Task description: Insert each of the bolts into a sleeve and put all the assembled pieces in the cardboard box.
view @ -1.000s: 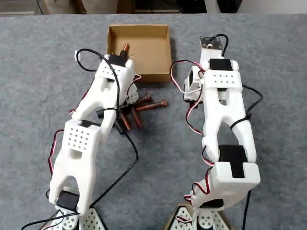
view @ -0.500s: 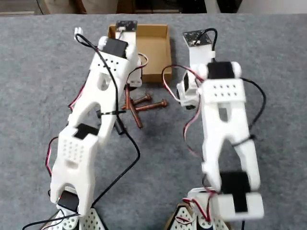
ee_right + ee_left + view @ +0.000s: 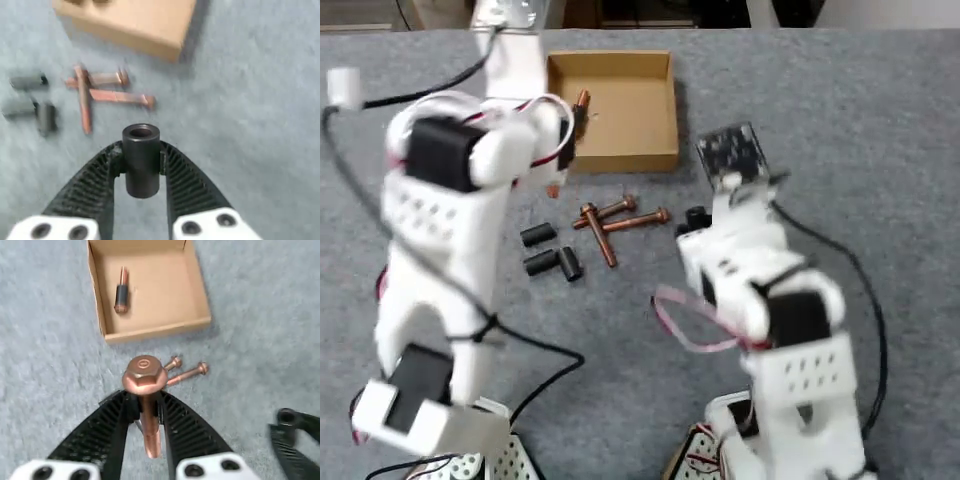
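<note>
My left jaws clamp a copper bolt (image 3: 145, 377) on its shank just under the head. My right jaws pinch a black sleeve (image 3: 141, 150) mid-length. Both hang above the desk near the cardboard box (image 3: 160, 331). I judge them stiff, smooth and probably slippery, so they need firm grips.

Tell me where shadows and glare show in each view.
High view: even light, no glare on the table. Left wrist view: a faint shadow beside the cardboard box, dull sheen on the held bolt. Right wrist view: a darker shadow band along the box.
</note>
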